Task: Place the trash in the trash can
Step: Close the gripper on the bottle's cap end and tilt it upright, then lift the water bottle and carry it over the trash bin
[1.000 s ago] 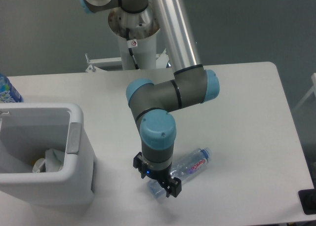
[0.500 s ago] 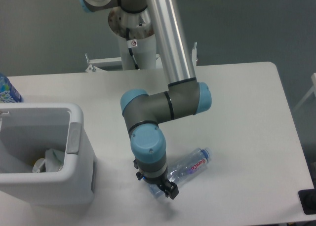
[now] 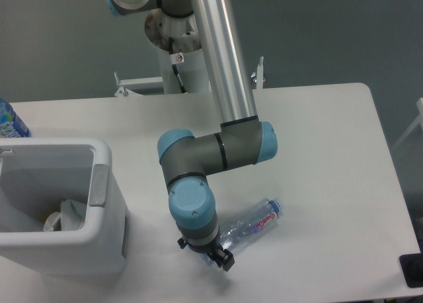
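1. Gripper [image 3: 213,257] is low over the base end of the bottle [image 3: 250,227], which lies on its side on the table [image 3: 317,151], cap pointing up-right, well right of the bin [image 3: 99,184].
2. Jaws: both dark fingers show, one at the bottle's near edge, the other on the left beside the wrist. I cannot tell how far apart they stand, nor whether they have the bottle.
3. Step in hand, as I judge it: grasping the bottle. To do it well, straddle the body squarely across its width. Thin plastic will buckle, and a round body rolls if pinched off-centre.
4. The grip sits near the base, so the cap end may droop on lifting. Lift clear of the bin's rim before crossing.
5. Wrapper [image 3: 71,214] already lies inside the bin.
6. Count: bottles for the bin, one; wrappers, one; bins, one; another bottle [image 3: 9,121] at the left edge, blue-green label, one.
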Tool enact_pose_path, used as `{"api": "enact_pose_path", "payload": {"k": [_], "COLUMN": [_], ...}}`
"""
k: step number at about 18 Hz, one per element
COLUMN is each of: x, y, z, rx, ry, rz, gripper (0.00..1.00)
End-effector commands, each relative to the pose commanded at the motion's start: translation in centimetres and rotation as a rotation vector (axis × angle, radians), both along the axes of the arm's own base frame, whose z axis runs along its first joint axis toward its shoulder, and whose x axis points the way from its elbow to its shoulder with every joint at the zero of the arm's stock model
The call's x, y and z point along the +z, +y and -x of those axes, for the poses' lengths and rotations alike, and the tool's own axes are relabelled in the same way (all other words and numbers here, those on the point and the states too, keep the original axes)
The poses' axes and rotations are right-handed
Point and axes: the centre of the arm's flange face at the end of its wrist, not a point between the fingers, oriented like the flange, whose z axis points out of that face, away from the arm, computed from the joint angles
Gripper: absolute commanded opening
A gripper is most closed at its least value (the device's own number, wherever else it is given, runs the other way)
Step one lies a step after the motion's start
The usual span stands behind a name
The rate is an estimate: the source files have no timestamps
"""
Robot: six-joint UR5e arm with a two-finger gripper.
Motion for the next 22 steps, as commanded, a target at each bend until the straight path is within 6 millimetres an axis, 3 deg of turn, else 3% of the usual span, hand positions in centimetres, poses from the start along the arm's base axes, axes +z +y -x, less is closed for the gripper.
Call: {"api": "enact_pose_path", "payload": {"k": [6, 9, 11, 15, 22], "x": [0.4, 2.0, 3.7, 7.1, 14.6], "y": [0.2, -0.4, -2.1, -3.5, -5.6], "z": [0.3, 1.4, 4.1, 6.4, 8.9], "rx": [0.02, 0.036, 0.078, 0.117, 0.245], "ry": [0.004, 0.01, 0.013, -0.054, -0.197], "rz": [-0.01, -0.035, -0.065, -0.188, -0.449], "gripper": [0.38, 0.38, 0.38, 0.39, 0.39]}}
